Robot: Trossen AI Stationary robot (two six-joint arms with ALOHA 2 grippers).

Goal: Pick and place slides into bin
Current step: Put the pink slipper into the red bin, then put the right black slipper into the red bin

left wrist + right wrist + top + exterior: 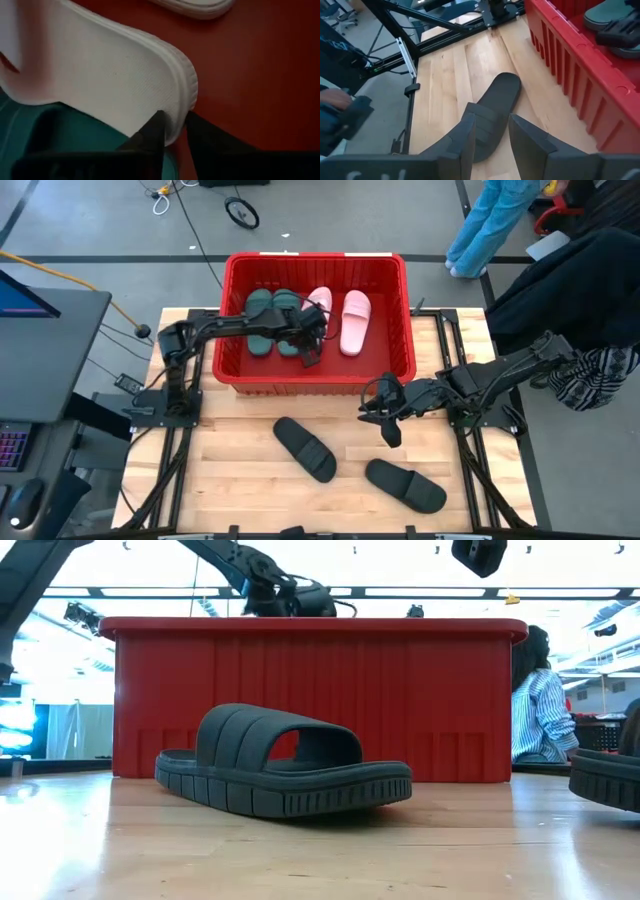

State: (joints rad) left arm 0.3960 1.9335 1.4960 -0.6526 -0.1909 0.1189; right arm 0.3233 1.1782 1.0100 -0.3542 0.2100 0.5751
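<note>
The left gripper is inside the large rectangular red plastic bin, its dark fingers set narrowly on either side of the ribbed sole edge of a pale pink foam slide. That slide lies nearly flat, footbed up, beside and slightly over the nearer of the two dark green foam slides lying side by side in the left half of the bin. Whether the fingers actually press the sole or only flank it is hard to tell from the wrist view. The second pale pink slide lies flat in the right half of the bin, just beside the first.

The right gripper hangs above the pale wooden counter, in front of the bin's near wall, with its fingers moderately apart and holding nothing. It is aimed along one black foam slide lying sole-down on the counter. The other black foam slide lies nearer the counter's front edge, well apart from the bin.

So four slides are in the bin and two remain outside. These look light, thick and springy, with a grippy ribbed sole, so they should not slip or break. A pinch across the sole edge may squash and pivot; the wide strap, or the sidewall just beneath it, seems the firmer hold.
</note>
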